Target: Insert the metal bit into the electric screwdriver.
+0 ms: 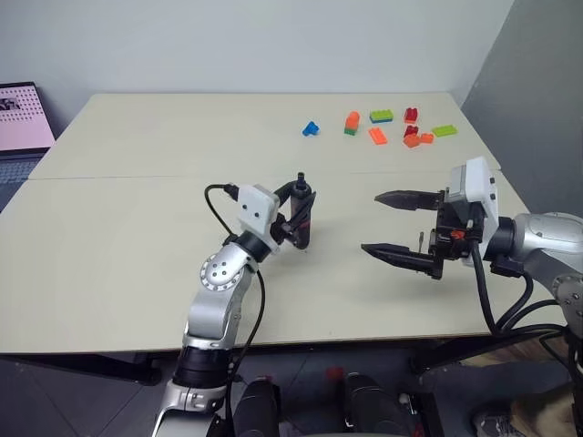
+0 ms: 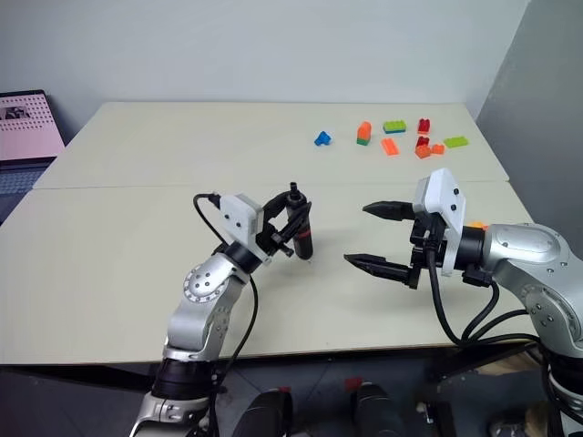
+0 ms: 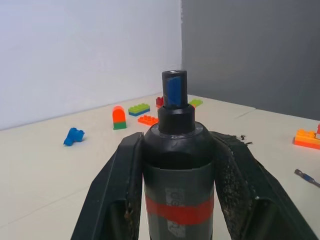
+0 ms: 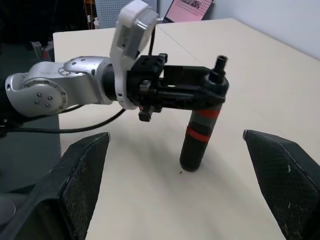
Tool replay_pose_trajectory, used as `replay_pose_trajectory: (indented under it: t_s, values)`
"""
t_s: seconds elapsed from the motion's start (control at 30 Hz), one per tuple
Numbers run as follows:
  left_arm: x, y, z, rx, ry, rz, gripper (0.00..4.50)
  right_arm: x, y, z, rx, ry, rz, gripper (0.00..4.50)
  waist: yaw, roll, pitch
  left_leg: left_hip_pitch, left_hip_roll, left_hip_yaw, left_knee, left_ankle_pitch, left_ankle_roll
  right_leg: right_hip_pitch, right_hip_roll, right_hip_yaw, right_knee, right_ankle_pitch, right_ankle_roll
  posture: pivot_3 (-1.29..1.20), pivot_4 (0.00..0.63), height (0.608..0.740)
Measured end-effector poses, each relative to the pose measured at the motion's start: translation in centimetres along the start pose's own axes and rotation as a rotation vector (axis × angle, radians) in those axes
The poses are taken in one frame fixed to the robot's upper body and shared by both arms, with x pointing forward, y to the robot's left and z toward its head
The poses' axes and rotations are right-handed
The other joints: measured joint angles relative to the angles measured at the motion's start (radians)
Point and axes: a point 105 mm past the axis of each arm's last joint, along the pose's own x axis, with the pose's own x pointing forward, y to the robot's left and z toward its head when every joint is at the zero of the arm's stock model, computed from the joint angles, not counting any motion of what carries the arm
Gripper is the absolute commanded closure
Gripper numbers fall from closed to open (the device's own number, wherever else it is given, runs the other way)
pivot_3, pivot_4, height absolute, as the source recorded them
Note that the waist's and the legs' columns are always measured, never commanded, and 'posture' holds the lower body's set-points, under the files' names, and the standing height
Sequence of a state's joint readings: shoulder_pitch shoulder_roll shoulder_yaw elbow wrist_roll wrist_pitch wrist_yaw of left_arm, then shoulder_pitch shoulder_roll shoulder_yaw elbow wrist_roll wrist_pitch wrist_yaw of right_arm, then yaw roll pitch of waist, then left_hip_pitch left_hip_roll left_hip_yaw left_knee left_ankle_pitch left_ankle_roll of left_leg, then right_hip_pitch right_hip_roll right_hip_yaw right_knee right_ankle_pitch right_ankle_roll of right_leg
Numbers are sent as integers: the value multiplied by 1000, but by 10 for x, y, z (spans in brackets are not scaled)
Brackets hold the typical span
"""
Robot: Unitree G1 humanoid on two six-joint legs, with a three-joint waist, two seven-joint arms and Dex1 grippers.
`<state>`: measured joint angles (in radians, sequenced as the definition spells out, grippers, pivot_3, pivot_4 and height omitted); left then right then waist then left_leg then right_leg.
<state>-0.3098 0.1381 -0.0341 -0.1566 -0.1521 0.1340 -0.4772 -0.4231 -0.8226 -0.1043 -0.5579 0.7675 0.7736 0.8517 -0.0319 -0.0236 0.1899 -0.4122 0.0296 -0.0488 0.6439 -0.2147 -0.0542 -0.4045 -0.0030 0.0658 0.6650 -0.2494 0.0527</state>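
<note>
The electric screwdriver (image 4: 200,132), dark with a red band, stands upright with its narrow tip up and its base at the table (image 1: 137,237). My left gripper (image 1: 303,214) is shut on its upper body, one finger (image 3: 117,185) on each side. The metal bit (image 3: 306,177) lies flat on the table, off to the right of the screwdriver near an orange brick (image 3: 307,139). To the right of the screwdriver my right gripper (image 1: 372,222) hangs above the table, open and empty, its fingers (image 4: 80,175) pointing toward the tool.
Several coloured toy bricks lie at the table's far right, among them a blue one (image 1: 311,128) and an orange-and-green one (image 1: 352,122). A laptop (image 1: 20,118) sits at the far left edge. A grey wall rises on the right.
</note>
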Motion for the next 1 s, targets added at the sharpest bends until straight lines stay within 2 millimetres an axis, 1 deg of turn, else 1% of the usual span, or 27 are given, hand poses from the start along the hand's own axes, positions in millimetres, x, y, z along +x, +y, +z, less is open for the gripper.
replay_pose_trajectory:
  t_s: [0.17,0.3,0.4,0.47,0.57,0.63,0.73,0.87,0.9,0.93,1.0]
  values:
    - [-11,3,1,3,21,2,2856,-2,-3,-5,3,30,-5,0,-2,1,-2,2,0,1,0,0,0,0,0,1,0,0,0,0,150,740]
    - [-13,4,1,1,25,5,2856,-5,-12,-11,-3,56,-38,0,-2,1,-2,2,0,2,0,0,0,1,0,2,0,0,-1,0,150,740]
    - [-12,2,1,1,24,4,2856,-10,-21,-23,-2,111,-73,0,-1,1,-2,2,0,2,0,0,0,1,0,2,-1,0,-1,0,150,740]
    - [-11,1,1,1,24,7,2856,-18,-30,-34,-16,169,-100,0,-1,1,-2,2,0,2,-1,0,0,1,0,2,-1,0,-1,0,150,740]
    - [-10,1,1,2,24,6,2857,-30,-42,-43,-75,248,-126,0,-1,1,-2,2,0,3,-1,0,0,1,0,2,-1,-2,-4,0,150,740]
    - [-10,1,1,4,26,3,2857,-42,-51,-60,-183,388,-79,0,-1,1,-2,3,0,4,-1,0,0,1,0,3,-1,-3,-5,0,150,740]
    - [-8,1,1,9,28,-2,2857,-56,-66,-80,-324,555,-3,0,-4,2,-3,5,0,7,-1,0,0,1,0,4,-1,-3,-6,0,150,740]
    - [-5,1,1,13,28,2,2860,-62,-80,-97,-534,727,185,0,-15,2,-3,7,1,9,-4,0,0,1,0,6,-1,-2,-5,0,150,740]
    - [-5,2,0,16,28,11,2860,-64,-88,-103,-621,804,264,0,-20,2,-3,7,0,9,-4,0,0,1,0,6,-1,-2,-4,0,150,740]
    - [-4,2,0,18,29,10,2860,-65,-91,-105,-647,825,284,0,-20,2,-3,7,0,9,-4,0,0,1,0,6,-1,-2,-4,0,150,740]
    - [-4,1,0,22,30,11,2860,-60,-99,-108,-751,872,364,0,-24,2,-3,9,1,10,-5,0,0,1,0,7,-1,-1,-3,0,150,740]
